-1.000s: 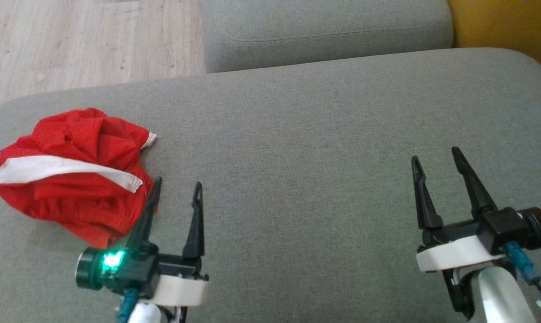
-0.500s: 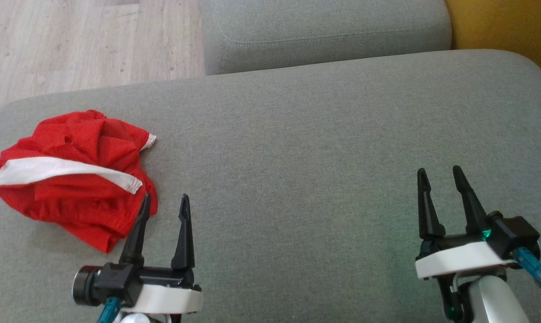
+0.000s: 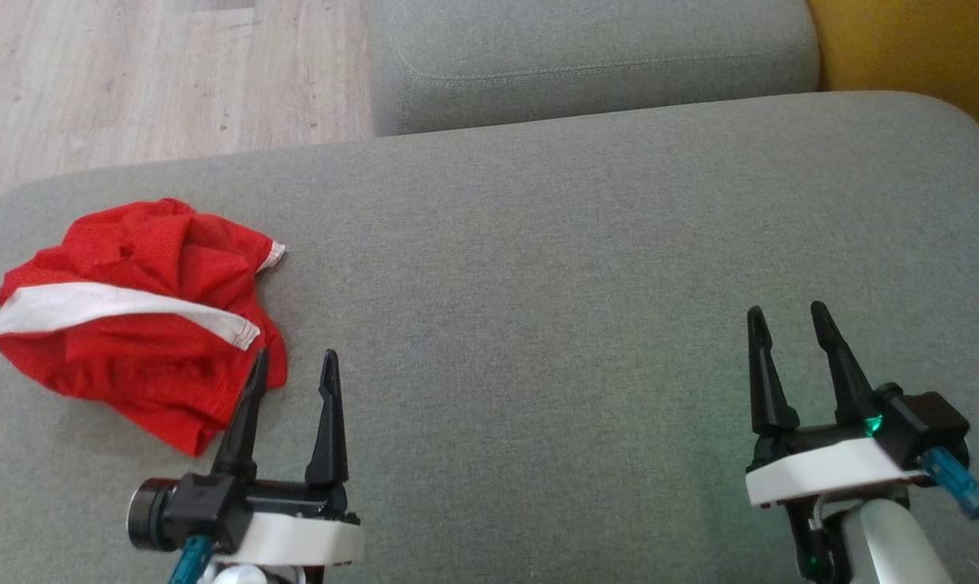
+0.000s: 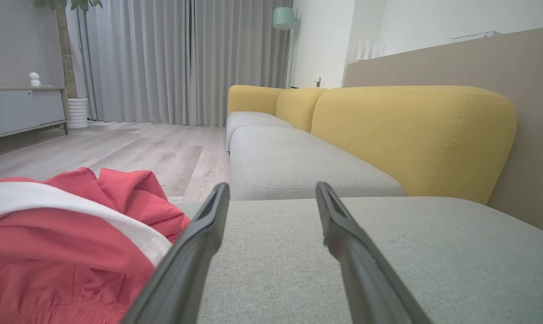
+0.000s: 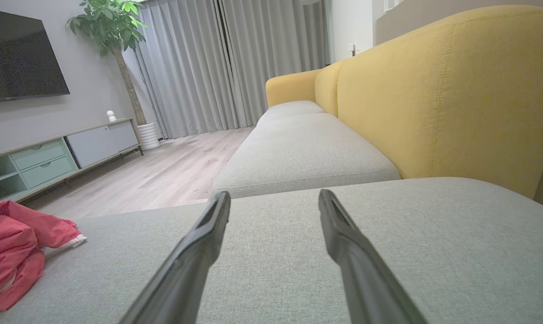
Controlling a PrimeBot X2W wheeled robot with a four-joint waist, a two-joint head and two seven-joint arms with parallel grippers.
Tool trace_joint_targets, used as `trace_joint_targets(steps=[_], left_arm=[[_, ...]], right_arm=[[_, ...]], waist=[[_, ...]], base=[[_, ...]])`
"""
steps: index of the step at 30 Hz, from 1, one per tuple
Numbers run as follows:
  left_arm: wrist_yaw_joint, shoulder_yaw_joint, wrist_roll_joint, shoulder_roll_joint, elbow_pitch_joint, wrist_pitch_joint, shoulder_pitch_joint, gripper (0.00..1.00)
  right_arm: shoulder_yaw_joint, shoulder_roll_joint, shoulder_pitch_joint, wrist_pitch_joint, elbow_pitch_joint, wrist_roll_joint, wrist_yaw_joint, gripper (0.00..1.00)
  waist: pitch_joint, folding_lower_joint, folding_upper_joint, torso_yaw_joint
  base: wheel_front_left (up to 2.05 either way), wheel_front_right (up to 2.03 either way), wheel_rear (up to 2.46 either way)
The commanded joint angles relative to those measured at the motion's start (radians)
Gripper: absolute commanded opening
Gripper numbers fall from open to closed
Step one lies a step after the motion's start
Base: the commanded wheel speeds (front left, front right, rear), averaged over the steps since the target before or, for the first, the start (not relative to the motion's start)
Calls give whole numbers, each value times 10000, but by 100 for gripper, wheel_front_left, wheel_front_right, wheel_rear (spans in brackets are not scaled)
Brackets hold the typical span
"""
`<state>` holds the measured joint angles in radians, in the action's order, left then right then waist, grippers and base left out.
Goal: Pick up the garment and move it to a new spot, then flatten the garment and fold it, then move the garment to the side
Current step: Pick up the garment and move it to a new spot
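Reads as step one, pickup not yet done, judging by red garment (image 3: 132,316) lying in a crumpled heap at left of head view, on grey sofa cushion (image 3: 538,268) near its left edge. At lower left, left gripper (image 3: 294,354) with fingers spread wide, nothing between them, one fingertip overlapping the heap's lower-right edge in head view; cannot tell whether touching or just above. At lower right, right gripper (image 3: 785,310) likewise wide apart and empty, well clear of the cloth, bare cushion beneath. Next move, as a guess: swing left gripper toward frame left and down onto a raised fold, pinch through more than one layer, lift clear, carry toward middle of the cushion with its bare room; right gripper needed afterwards for spreading and folding. Worth aiming at a ridge rather than the flat skirt of the heap, long fingers on soft upholstery being likely to snag. Look of the garment: thin red mesh, matte, white band (image 3: 108,304) running across the middle, small white trim at upper right corner, folds bunched at top, lower edge doubled. Probably light and floppy once lifted
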<state>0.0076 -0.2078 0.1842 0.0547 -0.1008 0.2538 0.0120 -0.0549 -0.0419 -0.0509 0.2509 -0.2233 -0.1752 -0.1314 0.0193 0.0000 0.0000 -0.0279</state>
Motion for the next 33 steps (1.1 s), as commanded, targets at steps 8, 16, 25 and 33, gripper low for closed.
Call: trace_joint_targets(steps=[8, 16, 25, 33], left_arm=[[181, 418, 56, -44, 296, 80, -288, 100], [231, 787, -57, -44, 255, 80, -134, 100], [283, 1020, -89, -45, 272, 80, 129, 100], [227, 1251, -194, -45, 281, 80, 228, 100]], right_arm=[[-692, -83, -281, 109, 234, -125, 7, 100], [-1309, -83, -112, 109, 198, -320, 7, 100], [-1845, -83, 108, 109, 131, -543, 7, 100], [-2110, -83, 305, 109, 98, -721, 7, 100]], waist=[[-141, 0, 0, 441], [-348, 0, 0, 1255], [-570, 0, 0, 2225], [-657, 0, 0, 2936]], base=[[0, 0, 0], [0, 0, 0], [0, 0, 0], [0, 0, 0]])
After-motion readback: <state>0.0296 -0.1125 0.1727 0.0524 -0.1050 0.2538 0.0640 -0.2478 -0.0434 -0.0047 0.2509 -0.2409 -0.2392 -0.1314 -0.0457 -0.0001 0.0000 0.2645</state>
